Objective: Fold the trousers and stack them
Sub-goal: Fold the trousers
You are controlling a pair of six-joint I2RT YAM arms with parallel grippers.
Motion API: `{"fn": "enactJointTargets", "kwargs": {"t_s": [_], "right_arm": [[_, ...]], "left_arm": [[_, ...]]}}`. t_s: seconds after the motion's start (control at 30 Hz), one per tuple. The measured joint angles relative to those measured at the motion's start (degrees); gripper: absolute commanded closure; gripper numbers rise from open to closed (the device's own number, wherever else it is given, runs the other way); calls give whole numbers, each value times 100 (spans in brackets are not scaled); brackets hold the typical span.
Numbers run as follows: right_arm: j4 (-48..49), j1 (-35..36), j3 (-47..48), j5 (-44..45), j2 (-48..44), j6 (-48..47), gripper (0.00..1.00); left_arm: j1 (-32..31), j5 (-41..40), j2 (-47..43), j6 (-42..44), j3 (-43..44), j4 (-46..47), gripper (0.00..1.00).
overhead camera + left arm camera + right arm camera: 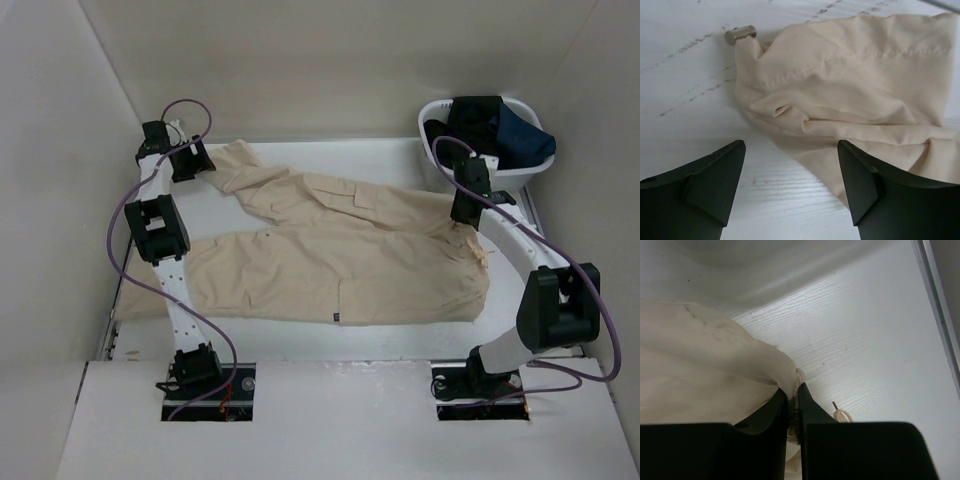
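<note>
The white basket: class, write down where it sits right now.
In the top view the white basket sits at the far right corner of the table, just beyond the right pincer, which grips the trousers' right end.

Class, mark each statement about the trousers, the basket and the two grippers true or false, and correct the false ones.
1. The right gripper is shut on the trousers at their waist end. True.
2. The left gripper is shut on a leg end. False: it is open at the leg end and grips nothing.
3. The trousers lie in the basket. False: they lie spread on the table; the basket holds a black garment and a navy garment.
4. The basket stands at the table's far right corner. True.
</note>
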Motion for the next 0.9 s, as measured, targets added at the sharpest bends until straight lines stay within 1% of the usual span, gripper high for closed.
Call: {"fn": "enactJointTargets", "kwargs": {"t_s": [0.13, 0.17, 0.2, 0.3, 0.37, 0.4, 0.43, 0.57, 0.7, 0.8, 0.9], "right_arm": [[0, 68, 0, 20, 28, -20, 100], [0, 70, 0, 22, 28, -20, 100], [0, 72, 0, 28, 28, -20, 100], [0, 70, 0, 35, 28, -20, 100], [0, 68, 0, 33, 28, -22, 100], [4, 61, 0, 31, 31, -26, 100], [9, 46, 4, 31, 42, -50, 100], [76, -103, 190, 33, 168, -245, 100], [605, -487, 304, 0, 22, -437, 100], [1268, -809, 175, -225, -424, -518, 100], [2035, -868, -258, -590, -1132, -540, 100]], "left_arm": [[4, 262, 76, -389, 68, 267, 28], [-9, 249, 114, -439, 116, 321, 30], [-22, 212, 166, -470, 160, 378, 35], [-79, 87, 313, -494, 254, 511, 64], [-129, -26, 382, -476, 302, 538, 89], [-153, -48, 437, -481, 339, 557, 97], [-179, -81, 503, -452, 433, 557, 100], [-262, -256, 603, -282, 699, 509, 100], [-249, -424, 400, 122, 802, 385, 100], [-94, -476, -205, 553, 660, 70, 100], [129, -483, -1331, 1014, 258, -402, 100]]}}
